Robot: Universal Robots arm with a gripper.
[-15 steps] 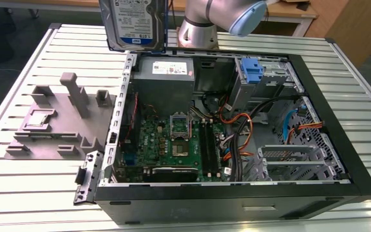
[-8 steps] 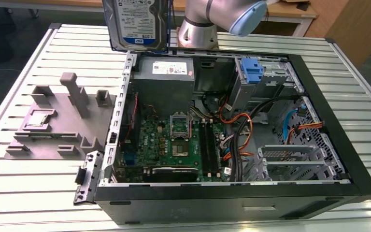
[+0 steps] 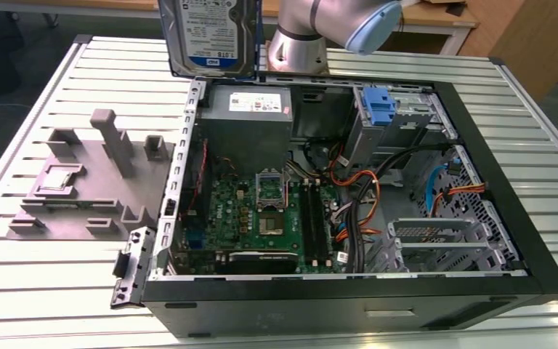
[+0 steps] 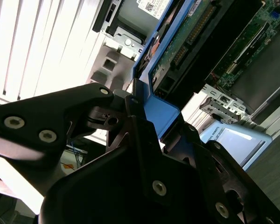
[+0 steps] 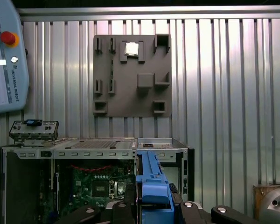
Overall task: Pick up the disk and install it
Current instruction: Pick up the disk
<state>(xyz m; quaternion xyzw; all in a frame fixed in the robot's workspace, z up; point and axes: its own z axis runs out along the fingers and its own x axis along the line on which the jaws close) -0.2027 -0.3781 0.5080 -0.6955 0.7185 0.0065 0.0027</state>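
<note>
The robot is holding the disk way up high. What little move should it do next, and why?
Probably slide toward the exterior view's right. The gripper is shut on the disk, held upright above the far rim of the computer case, over the power supply. The drive cage with its blue bracket sits further toward that right.

One disk (image 3: 211, 33), one computer case (image 3: 357, 309), one grey tray (image 3: 70, 217)

Slatted metal table (image 3: 46, 291) bears a grey fixture (image 3: 75, 196) and open computer case (image 3: 357, 309).
</note>
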